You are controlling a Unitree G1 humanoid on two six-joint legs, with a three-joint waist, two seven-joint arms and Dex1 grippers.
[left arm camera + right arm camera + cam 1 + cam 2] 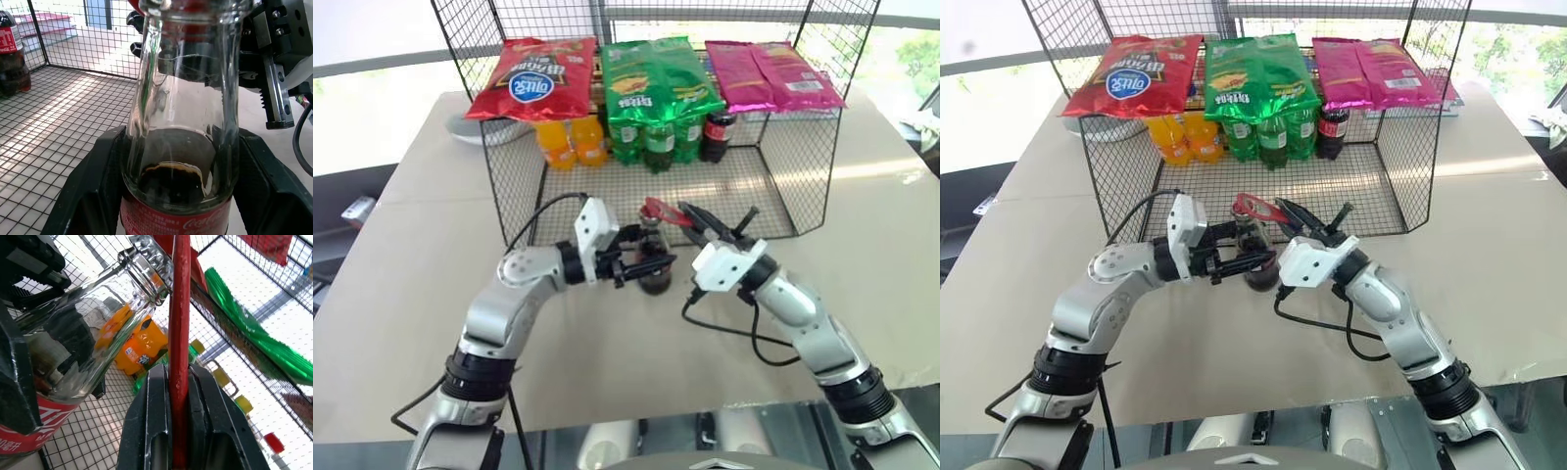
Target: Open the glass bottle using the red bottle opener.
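Note:
The glass bottle (656,276), clear with dark cola and a red label band, stands upright on the table just in front of the wire basket. My left gripper (641,262) reaches in from the left, shut on the bottle's body; its black fingers (88,191) flank the glass bottle (181,122) on both sides. The red bottle opener (656,209) sits at the bottle's top, ring end over the mouth. My right gripper (689,215) comes from the right, shut on the opener's handle (179,333), pinched flat between its pads (154,426). The bottle's lip (149,262) lies right beside the opener.
The wire basket (773,186) stands directly behind, holding orange bottles (570,142), green bottles (656,142) and a dark plastic cola bottle (717,135), with crisp bags (530,80) on top. A white bowl (475,130) sits left of the basket. A black cable (744,333) trails under my right wrist.

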